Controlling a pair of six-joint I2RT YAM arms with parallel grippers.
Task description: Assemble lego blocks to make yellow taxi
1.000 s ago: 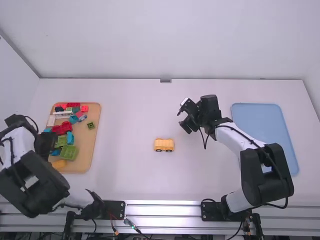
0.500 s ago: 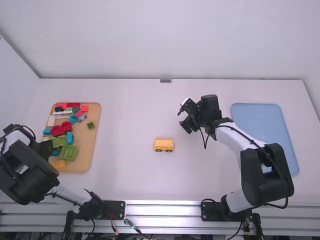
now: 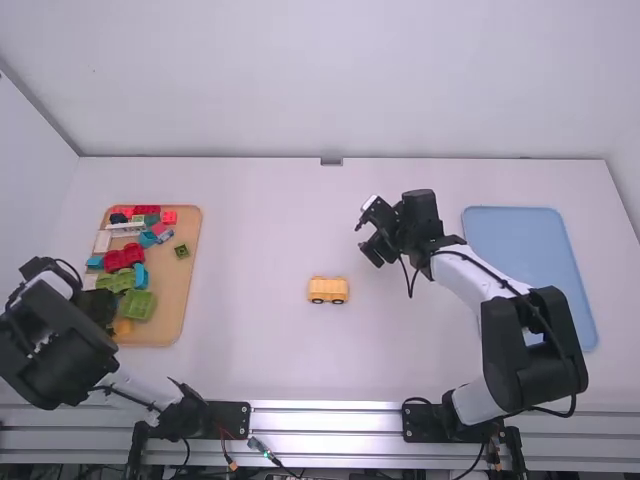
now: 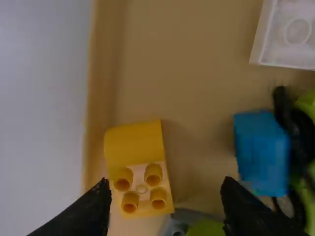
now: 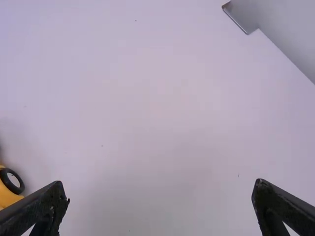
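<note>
The yellow car base stands on its wheels mid-table; part of it, a yellow body with a black wheel, is at the left edge of the right wrist view. My left gripper is low over the near part of the tray. In the left wrist view the left gripper is open, and a yellow brick with studs and a curved part lies near its left finger. Above the table, right of the car base, the right gripper hangs open; the right wrist view shows the right gripper with nothing between its fingers.
The wooden tray at the left holds red, green, blue and white blocks. Beside the yellow brick lie a blue block and a white block. A light blue tray lies at the right, behind the right arm.
The left gripper first drew back toward the left, then shifted slightly right over the tray's near part. The right arm and the car base have stayed still.
</note>
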